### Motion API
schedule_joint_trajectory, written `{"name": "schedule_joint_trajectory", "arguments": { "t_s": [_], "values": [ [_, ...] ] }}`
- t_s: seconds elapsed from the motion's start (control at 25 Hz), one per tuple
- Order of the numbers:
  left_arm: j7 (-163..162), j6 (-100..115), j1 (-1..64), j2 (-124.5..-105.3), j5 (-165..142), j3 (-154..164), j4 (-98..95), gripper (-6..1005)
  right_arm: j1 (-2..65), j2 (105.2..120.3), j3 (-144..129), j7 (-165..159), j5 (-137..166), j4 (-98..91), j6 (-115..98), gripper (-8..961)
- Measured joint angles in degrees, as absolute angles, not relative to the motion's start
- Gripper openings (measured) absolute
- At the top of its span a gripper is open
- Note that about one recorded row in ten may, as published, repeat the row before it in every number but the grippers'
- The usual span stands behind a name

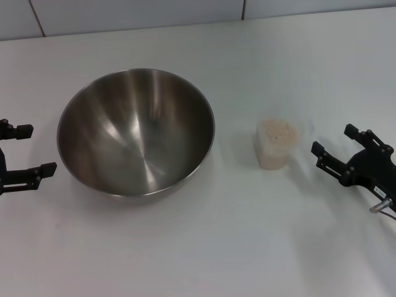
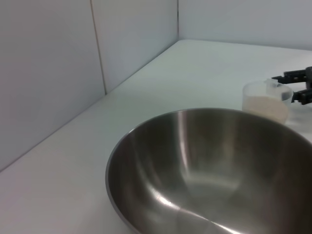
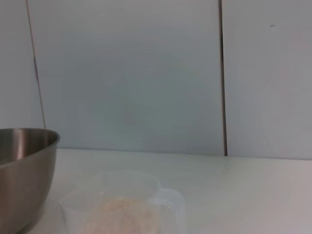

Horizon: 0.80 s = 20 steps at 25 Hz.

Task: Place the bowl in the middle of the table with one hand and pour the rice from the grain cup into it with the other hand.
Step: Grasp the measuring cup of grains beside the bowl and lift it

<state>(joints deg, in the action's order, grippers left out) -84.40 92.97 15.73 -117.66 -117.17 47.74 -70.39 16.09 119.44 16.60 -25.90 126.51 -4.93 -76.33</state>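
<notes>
the bowl [image 1: 136, 131] sits left of the bench [image 1: 204, 247] middle and the cup [image 1: 276, 143] of rice [image 1: 278, 130] stands right, each faced by a gripper, left [image 1: 26, 150] and right [image 1: 334, 147], fingers released, presumably ready to grasp.

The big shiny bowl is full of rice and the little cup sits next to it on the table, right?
Not quite. In the head view the bowl is empty. The rice is in the grain cup, which does stand beside the bowl on the table.
</notes>
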Motion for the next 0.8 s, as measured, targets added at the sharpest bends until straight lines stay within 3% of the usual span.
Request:
{"name": "schedule_joint_trajectory", "arguments": {
  "t_s": [0.8],
  "values": [
    [-84.67,93.16,16.24,-117.84,-117.78,47.64,-70.66,819,19.26,119.44,16.16,-25.75,126.15,-3.52,-70.41,840]
  ]
}}
